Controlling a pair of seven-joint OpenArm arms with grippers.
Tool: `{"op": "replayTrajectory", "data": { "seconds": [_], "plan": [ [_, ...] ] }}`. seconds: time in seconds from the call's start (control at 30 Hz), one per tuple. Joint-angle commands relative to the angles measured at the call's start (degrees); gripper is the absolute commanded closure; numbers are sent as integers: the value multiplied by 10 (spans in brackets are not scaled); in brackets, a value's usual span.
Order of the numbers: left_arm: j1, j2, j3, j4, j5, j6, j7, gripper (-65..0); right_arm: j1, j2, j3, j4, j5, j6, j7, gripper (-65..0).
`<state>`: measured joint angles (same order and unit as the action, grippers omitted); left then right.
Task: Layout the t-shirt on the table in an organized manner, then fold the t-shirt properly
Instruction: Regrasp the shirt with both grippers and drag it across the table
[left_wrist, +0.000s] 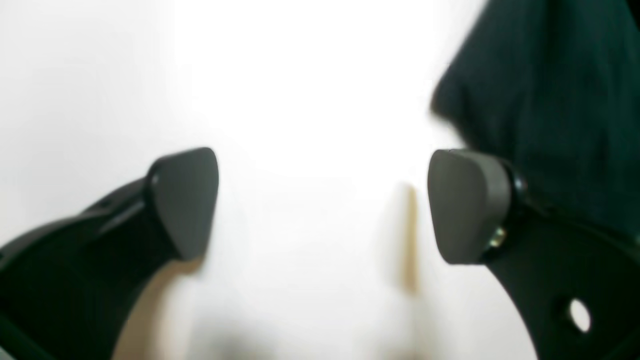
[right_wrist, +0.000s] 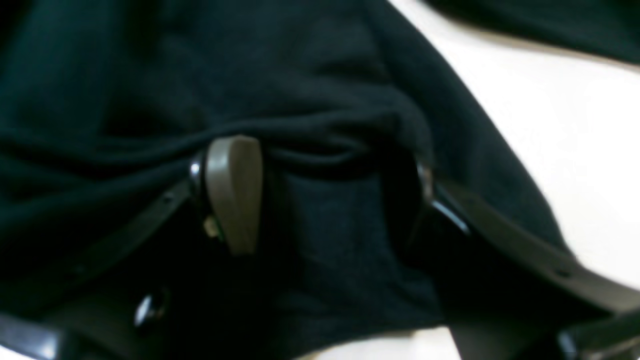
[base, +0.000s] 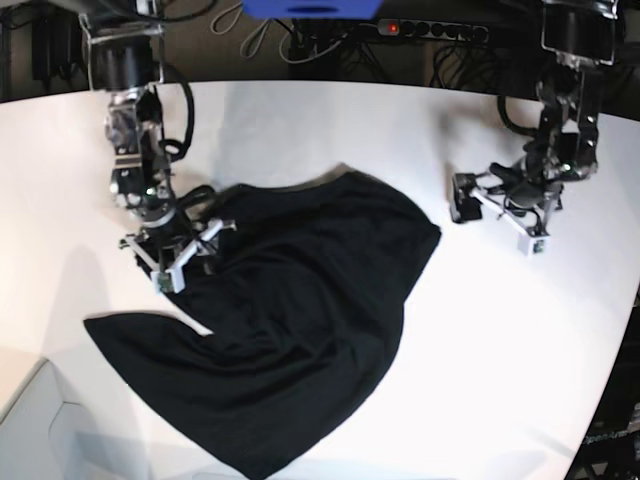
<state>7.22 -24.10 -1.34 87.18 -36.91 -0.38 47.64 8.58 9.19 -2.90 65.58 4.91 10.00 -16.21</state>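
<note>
Black cloth, the t-shirt (base: 290, 320), sprawls crumpled mid-table (base: 520, 340). Right gripper (right_wrist: 325, 195) straddles a fold, jaws wide, nothing pinched; left gripper (left_wrist: 322, 205) hangs released, empty. Pinch hem, spread outward.

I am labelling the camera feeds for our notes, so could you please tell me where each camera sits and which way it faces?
Left wrist: on the left arm, facing the bare table between the open left pincer, t-shirt edge beside.
Right wrist: on the right arm, looking at t-shirt folds around the right pincer.
Base: high, looking down on table, shirt and both arms.
Shared: all show the black shirt.
</note>
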Motion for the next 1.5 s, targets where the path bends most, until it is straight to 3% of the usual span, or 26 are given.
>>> {"op": "replayTrajectory", "data": {
  "seconds": [0.0,0.17,0.27,0.47,0.73,0.87,0.97,1.2,1.33,1.47],
  "plan": [
    [18,1,6,30,-22,1,47,-650,17,7,0,-11,0,-4,-12,-381],
    [36,2,0,184,-22,5,55,-650,79,23,10,-27,2,-5,-12,-381],
    [28,4,-17,214,-22,6,50,-650,76,17,73,36,1,-5,-12,-382],
    [-83,85,-77,171,-16,3,50,-650,-2,-14,111,196,3,-5,-16,-384],
    [-262,122,-70,-8,-16,6,49,-650,-124,-95,-9,247,1,-5,-13,-380],
    [-322,125,-70,-90,-16,6,49,-650,-119,-129,-91,209,0,-5,-12,-380],
    [-342,125,-71,-108,-19,6,49,-650,-79,-164,-107,156,-1,-5,-12,-380],
    [-333,116,-71,-112,-16,6,49,-650,9,-169,-113,7,1,-5,-12,-380],
    [-329,110,-71,-112,-16,6,48,-650,12,-166,-193,-58,1,-5,-12,-380],
    [-332,111,-71,-110,-16,6,48,-650,-25,-158,-289,-50,1,-5,-13,-380]
  ]
}}
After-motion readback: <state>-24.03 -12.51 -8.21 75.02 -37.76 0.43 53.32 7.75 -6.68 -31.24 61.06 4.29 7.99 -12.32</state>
